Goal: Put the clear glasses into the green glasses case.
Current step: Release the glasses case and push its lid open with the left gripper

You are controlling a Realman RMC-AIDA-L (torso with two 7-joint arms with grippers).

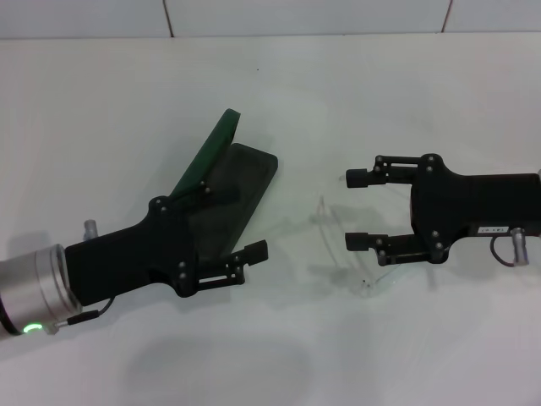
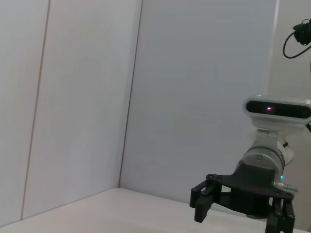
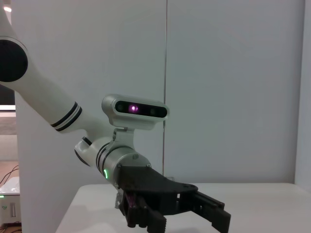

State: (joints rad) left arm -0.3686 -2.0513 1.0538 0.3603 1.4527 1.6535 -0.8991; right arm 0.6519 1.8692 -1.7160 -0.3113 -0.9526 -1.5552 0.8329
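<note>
The green glasses case (image 1: 247, 176) lies open left of the table's middle, its lid (image 1: 211, 150) standing up on the left side. My left gripper (image 1: 240, 222) is open, one finger over the case's dark inner tray and the other just off its near edge. The clear glasses (image 1: 365, 283) lie on the white table right of the case, faint, with one thin arm curving toward the case. My right gripper (image 1: 357, 210) is open beside them, its nearer finger over the frame. Nothing is held. The left wrist view shows only my right gripper (image 2: 238, 216), and the right wrist view only my left gripper (image 3: 180, 218).
The white table (image 1: 279, 93) runs back to a pale panelled wall (image 1: 304, 17). In both wrist views the other arm's wrist camera and silver wrist show above its gripper.
</note>
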